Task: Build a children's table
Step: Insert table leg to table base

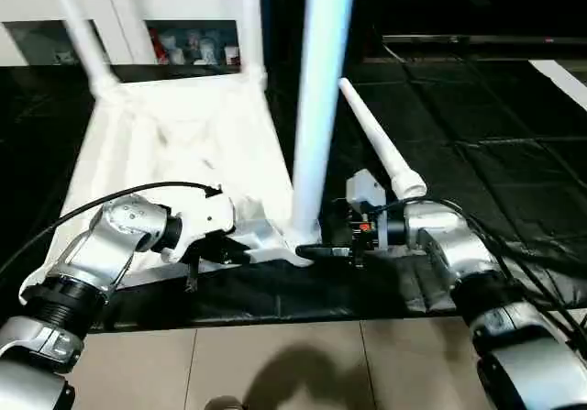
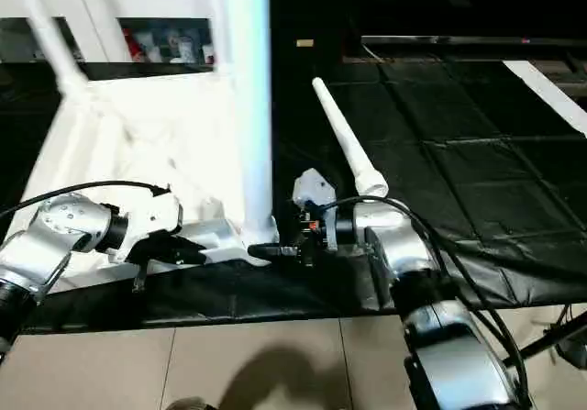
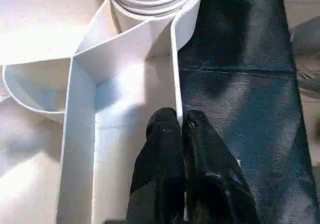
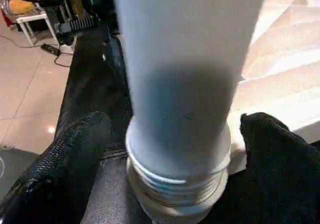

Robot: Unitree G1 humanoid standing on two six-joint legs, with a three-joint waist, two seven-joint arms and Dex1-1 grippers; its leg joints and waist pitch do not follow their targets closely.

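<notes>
My left gripper is pinched shut on the thin edge wall of the upturned table top. My right gripper stands wide apart — one finger either side of the upright leg, neither visibly touching. Legs counted: four — three standing in corner sockets, one loose leg lying on the black mat beyond my right gripper.

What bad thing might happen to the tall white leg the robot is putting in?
1. The tall white plastic tube leg shows screw threads above the corner socket of the upturned white plastic tabletop, so it may be loose and could tip.
2. The right gripper stands open around it without gripping.
3. The left gripper pinches only a thin rim, which might slip.
</notes>
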